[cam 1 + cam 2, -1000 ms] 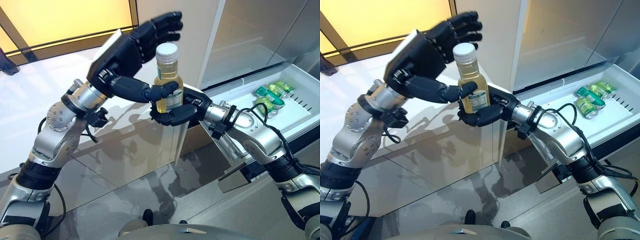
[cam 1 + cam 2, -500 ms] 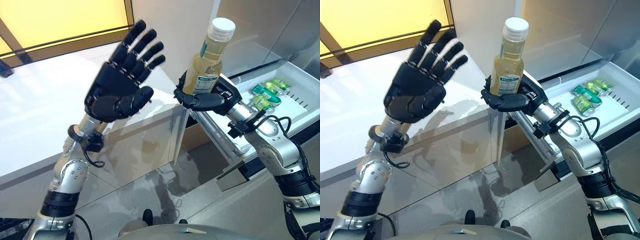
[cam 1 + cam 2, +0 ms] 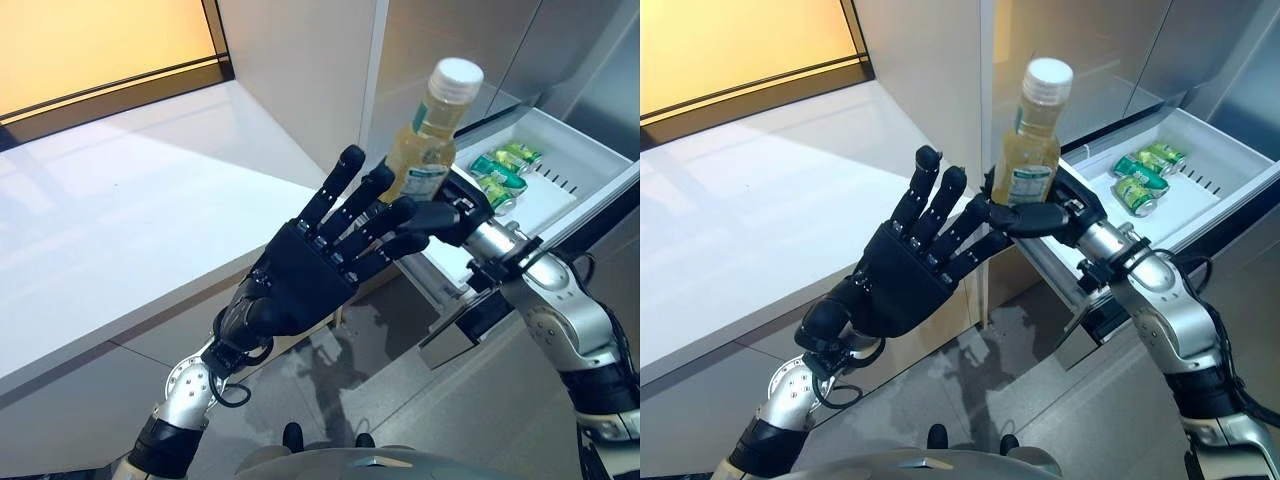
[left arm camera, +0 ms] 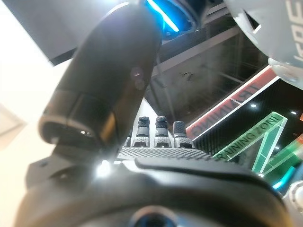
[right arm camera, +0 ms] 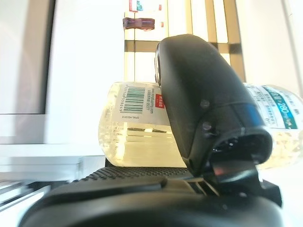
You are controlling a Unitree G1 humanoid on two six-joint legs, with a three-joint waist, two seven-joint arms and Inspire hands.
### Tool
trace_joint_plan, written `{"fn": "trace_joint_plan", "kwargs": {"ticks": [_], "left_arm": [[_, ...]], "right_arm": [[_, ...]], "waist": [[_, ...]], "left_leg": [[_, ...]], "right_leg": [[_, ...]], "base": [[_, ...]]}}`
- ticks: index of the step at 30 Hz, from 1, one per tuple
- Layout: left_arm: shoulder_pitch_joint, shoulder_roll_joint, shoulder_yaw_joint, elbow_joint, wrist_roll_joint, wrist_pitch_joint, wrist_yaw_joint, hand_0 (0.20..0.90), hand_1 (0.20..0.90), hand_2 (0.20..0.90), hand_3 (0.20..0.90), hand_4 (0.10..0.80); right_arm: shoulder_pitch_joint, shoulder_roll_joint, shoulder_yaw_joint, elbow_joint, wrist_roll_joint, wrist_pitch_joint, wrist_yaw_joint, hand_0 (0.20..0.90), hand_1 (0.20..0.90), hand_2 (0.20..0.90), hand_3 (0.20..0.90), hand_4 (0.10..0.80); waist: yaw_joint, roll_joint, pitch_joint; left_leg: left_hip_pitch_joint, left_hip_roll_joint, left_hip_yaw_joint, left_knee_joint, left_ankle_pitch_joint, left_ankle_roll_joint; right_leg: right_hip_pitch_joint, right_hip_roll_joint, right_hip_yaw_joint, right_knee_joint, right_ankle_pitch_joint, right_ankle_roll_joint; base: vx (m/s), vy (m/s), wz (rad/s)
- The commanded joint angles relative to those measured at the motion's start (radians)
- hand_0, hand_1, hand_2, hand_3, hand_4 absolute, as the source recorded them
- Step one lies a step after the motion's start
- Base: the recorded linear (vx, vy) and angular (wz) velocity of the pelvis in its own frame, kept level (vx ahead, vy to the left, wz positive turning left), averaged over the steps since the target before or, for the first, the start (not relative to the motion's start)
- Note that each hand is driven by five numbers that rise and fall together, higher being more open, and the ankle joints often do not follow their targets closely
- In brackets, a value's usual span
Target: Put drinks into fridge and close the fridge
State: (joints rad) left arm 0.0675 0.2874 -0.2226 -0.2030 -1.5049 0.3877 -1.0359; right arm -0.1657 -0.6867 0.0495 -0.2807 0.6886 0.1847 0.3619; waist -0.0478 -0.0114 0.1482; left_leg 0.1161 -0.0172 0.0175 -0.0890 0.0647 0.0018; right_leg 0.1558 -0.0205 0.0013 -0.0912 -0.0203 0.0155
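Observation:
A bottle (image 3: pixel 427 150) of pale yellow drink with a white cap stands upright in the air, and my right hand (image 3: pixel 1045 216) is shut on its lower half. In the right wrist view the thumb (image 5: pixel 203 109) lies across the labelled bottle (image 5: pixel 135 127). My left hand (image 3: pixel 300 285) is open with its fingers straight and spread, palm towards me, just left of and below the bottle, holding nothing. Its straight fingers (image 4: pixel 156 130) show past the thumb in the left wrist view. Behind the bottle the white fridge drawer (image 3: pixel 548 200) is pulled out, with several green cans (image 3: pixel 500 172) lying in it.
A long white counter (image 3: pixel 130 220) runs along the left. Grey fridge fronts (image 3: pixel 1090 50) rise behind the drawer. The drawer juts out over the grey floor (image 3: pixel 480 400) on the right.
The camera has shifted. My left hand has dropped lower and come in under the bottle, still open. My right hand has carried the bottle closer to the open drawer.

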Motion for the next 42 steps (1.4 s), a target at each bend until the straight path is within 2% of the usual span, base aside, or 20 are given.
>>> {"fn": "trace_joint_plan", "kwargs": {"ticks": [1,5,7,9,14,19,21,22,26,28,33,42], "left_arm": [[0.046,-0.050,0.027,0.155,0.018,0.049,-0.049,0.900,0.900,0.900,0.900,0.800],[0.108,-0.093,0.048,0.355,0.196,0.057,-0.111,0.900,0.900,0.900,0.900,0.800],[0.136,-0.110,0.061,0.489,0.297,0.022,-0.131,0.900,0.900,0.900,0.900,0.800],[0.145,-0.114,0.068,0.548,0.330,-0.010,-0.135,0.900,0.900,0.900,0.900,0.800],[0.157,-0.100,0.087,0.699,0.486,-0.106,-0.029,0.900,0.900,0.900,0.900,0.800],[0.157,-0.034,0.063,0.811,0.668,-0.272,0.257,0.900,0.900,0.900,0.900,0.800],[0.148,-0.022,0.062,0.821,0.701,-0.288,0.326,0.900,0.900,0.900,0.900,0.800],[0.139,-0.014,0.058,0.837,0.683,-0.297,0.399,0.900,0.900,0.900,0.900,0.800],[0.126,-0.007,0.065,0.943,0.831,-0.468,0.607,0.900,0.900,0.900,0.900,0.800],[0.115,-0.015,0.102,1.000,0.875,-0.496,0.712,0.900,0.900,0.900,0.900,0.800],[0.092,-0.009,0.166,1.190,1.010,-0.612,0.822,0.900,0.900,0.900,0.900,0.800],[0.128,0.017,0.178,1.253,1.099,-0.573,0.906,0.900,0.900,0.900,0.900,0.800]], "right_arm": [[-0.066,0.007,-0.180,-0.157,0.157,-0.077,0.077,0.300,0.300,0.300,0.200,0.100],[-0.027,-0.032,-0.221,-0.174,0.190,-0.051,0.095,0.300,0.300,0.300,0.200,0.100],[-0.001,-0.062,-0.252,-0.176,0.218,-0.061,0.097,0.300,0.300,0.300,0.200,0.100],[0.007,-0.074,-0.264,-0.176,0.229,-0.068,0.094,0.300,0.300,0.300,0.200,0.100],[0.053,-0.115,-0.341,-0.173,0.256,-0.084,0.086,0.300,0.300,0.300,0.200,0.100],[0.116,-0.165,-0.436,-0.133,0.199,-0.157,0.049,0.300,0.300,0.300,0.200,0.100],[0.119,-0.171,-0.446,-0.124,0.164,-0.177,0.041,0.300,0.300,0.300,0.200,0.100],[0.109,-0.185,-0.447,-0.113,0.170,-0.178,0.039,0.300,0.300,0.300,0.200,0.100],[0.041,-0.227,-0.406,-0.072,0.110,-0.182,0.016,0.300,0.300,0.300,0.200,0.100],[0.005,-0.253,-0.381,-0.054,0.080,-0.166,0.010,0.300,0.300,0.300,0.200,0.100],[-0.110,-0.299,-0.288,0.035,0.007,-0.115,0.017,0.300,0.300,0.300,0.200,0.100],[-0.294,-0.341,-0.108,0.257,-0.111,-0.058,0.038,0.300,0.300,0.300,0.200,0.100]], "waist": [[-0.006,-0.046,-0.112],[-0.012,-0.055,-0.110],[-0.021,-0.062,-0.109],[-0.026,-0.064,-0.110],[-0.046,-0.068,-0.109],[-0.063,-0.068,-0.106],[-0.064,-0.068,-0.105],[-0.064,-0.070,-0.105],[-0.047,-0.083,-0.103],[-0.032,-0.093,-0.102],[0.007,-0.119,-0.104],[0.077,-0.165,-0.086]], "left_leg": [[0.029,-0.034,-0.022,0.002,-0.126,0.017],[0.023,-0.031,-0.008,0.002,-0.123,0.015],[0.019,-0.028,0.006,0.002,-0.122,0.015],[0.017,-0.027,0.014,0.002,-0.123,0.014],[0.018,-0.023,0.036,0.002,-0.130,0.014],[0.008,-0.019,0.057,0.002,-0.126,0.017],[0.008,-0.018,0.060,0.002,-0.127,0.017],[0.006,-0.019,0.062,0.002,-0.125,0.018],[0.001,-0.020,0.058,0.002,-0.121,0.017],[-0.003,-0.020,0.054,0.002,-0.119,0.017],[-0.014,-0.020,0.039,0.002,-0.110,0.010],[-0.029,-0.015,-0.003,0.004,-0.104,0.007]], "right_leg": [[-0.060,0.008,-0.017,0.030,0.046,0.047],[-0.068,0.009,-0.010,0.033,0.049,0.051],[-0.073,0.012,-0.002,0.032,0.053,0.053],[-0.077,0.014,0.002,0.032,0.055,0.055],[-0.079,0.022,0.021,0.027,0.056,0.061],[-0.096,0.029,0.035,0.031,0.060,0.066],[-0.097,0.031,0.036,0.032,0.058,0.067],[-0.097,0.032,0.036,0.030,0.061,0.068],[-0.098,0.032,0.024,0.025,0.063,0.069],[-0.096,0.031,0.014,0.020,0.064,0.069],[-0.093,0.027,-0.015,0.014,0.063,0.069],[-0.088,0.030,-0.055,0.011,0.060,0.066]], "base": [[-0.013,-0.014,-0.26],[-0.020,-0.011,-0.15],[-0.017,-0.007,-0.09],[-0.009,0.001,-0.15],[0.016,0.017,-0.10],[-0.002,0.033,-0.12],[0.009,0.027,-0.14],[0.019,0.020,-0.18],[0.010,0.007,-0.06],[0.000,0.000,0.00],[0.050,-0.013,0.03],[0.067,-0.046,0.17]]}}
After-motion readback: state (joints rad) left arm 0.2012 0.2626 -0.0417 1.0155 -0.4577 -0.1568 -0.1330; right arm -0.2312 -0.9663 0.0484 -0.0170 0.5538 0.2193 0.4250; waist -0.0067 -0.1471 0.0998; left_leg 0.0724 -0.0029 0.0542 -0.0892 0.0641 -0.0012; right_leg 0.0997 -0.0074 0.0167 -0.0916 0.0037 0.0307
